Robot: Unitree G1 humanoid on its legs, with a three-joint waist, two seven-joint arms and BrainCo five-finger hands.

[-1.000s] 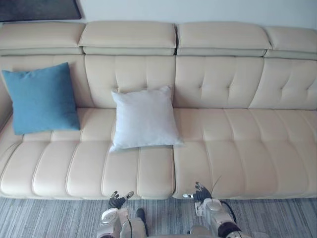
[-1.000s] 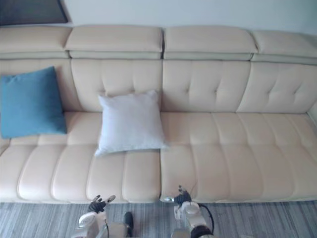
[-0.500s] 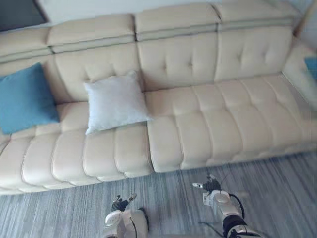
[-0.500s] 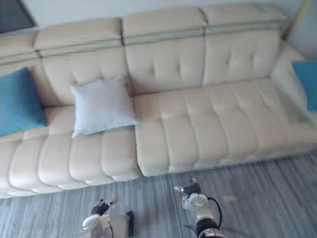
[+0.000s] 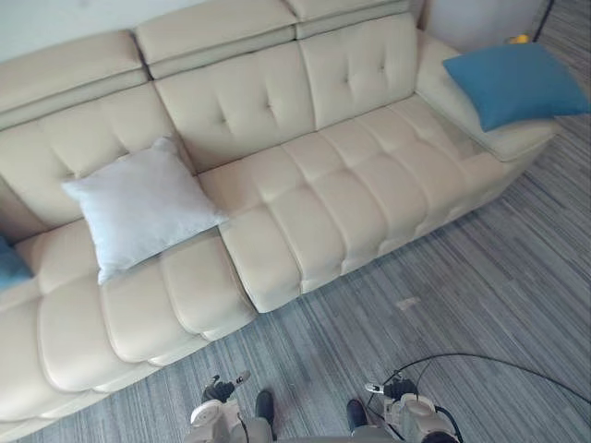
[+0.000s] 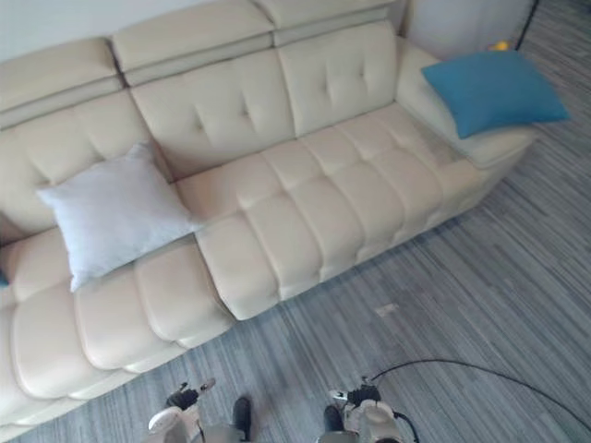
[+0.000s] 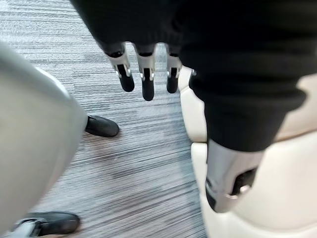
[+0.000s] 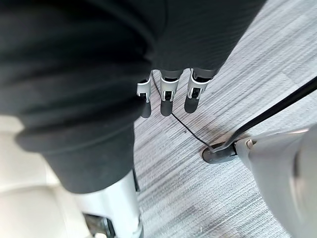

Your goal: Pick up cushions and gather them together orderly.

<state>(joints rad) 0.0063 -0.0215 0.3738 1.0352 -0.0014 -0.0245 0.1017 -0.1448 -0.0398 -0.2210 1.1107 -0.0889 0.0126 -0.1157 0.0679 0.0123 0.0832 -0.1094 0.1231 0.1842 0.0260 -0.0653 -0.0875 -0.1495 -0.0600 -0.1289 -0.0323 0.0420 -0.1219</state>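
Observation:
A white cushion (image 5: pixel 138 208) leans against the backrest on the left part of the cream sofa (image 5: pixel 314 203). One blue cushion (image 5: pixel 512 83) lies on the sofa's right armrest. At the left edge, a sliver of a second blue cushion (image 5: pixel 9 263) peeks in. My left hand (image 5: pixel 220 391) and right hand (image 5: pixel 392 389) hang low over the carpet, well short of the sofa. The left hand's fingers (image 7: pixel 144 79) are straight and hold nothing. The right hand's fingers (image 8: pixel 168 94) are likewise straight and empty.
Grey striped carpet (image 5: pixel 480 277) stretches in front of the sofa and along its right end. A small pale scrap (image 5: pixel 406 302) lies on the carpet. Something yellow (image 5: pixel 520 39) sits behind the right armrest.
The camera has swung to the right: the right armrest's blue cushion came into view and the left blue cushion slid almost out. Both hands stay low and empty.

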